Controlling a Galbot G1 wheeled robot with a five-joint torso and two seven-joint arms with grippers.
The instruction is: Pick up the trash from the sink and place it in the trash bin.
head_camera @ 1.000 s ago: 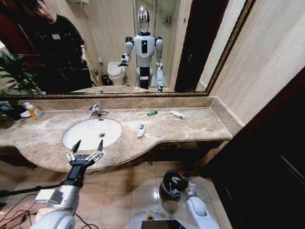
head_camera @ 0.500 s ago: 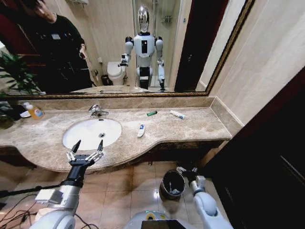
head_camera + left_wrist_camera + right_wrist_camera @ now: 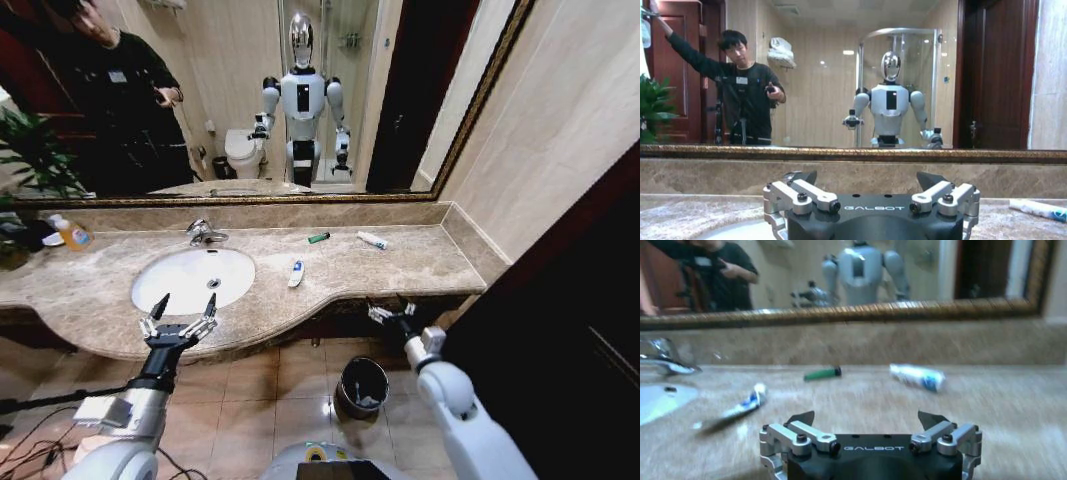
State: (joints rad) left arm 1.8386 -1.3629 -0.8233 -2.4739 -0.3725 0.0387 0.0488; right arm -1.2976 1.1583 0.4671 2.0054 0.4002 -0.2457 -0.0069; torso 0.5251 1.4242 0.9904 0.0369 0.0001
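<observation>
Three pieces of trash lie on the marble counter to the right of the sink [image 3: 190, 280]: a white-and-blue tube [image 3: 296, 273] nearest the basin, a small dark green stick [image 3: 319, 237], and a white tube [image 3: 372, 240] by the back wall. My right wrist view also shows the green stick [image 3: 821, 373], the white tube [image 3: 917, 376] and the white-and-blue tube [image 3: 747, 402]. My right gripper [image 3: 388, 308] is open and empty at the counter's front edge, above the trash bin [image 3: 362, 385] on the floor. My left gripper [image 3: 186, 303] is open and empty at the sink's front rim.
A chrome faucet [image 3: 205, 233] stands behind the basin. A yellow-orange bottle [image 3: 73, 235] and a plant [image 3: 30, 160] sit at the far left. A large mirror [image 3: 330, 60] backs the counter. A dark cabinet [image 3: 560, 330] closes in the right side.
My right arm has risen from the trash bin on the floor up to the height of the counter's front edge. The left arm has not moved.
</observation>
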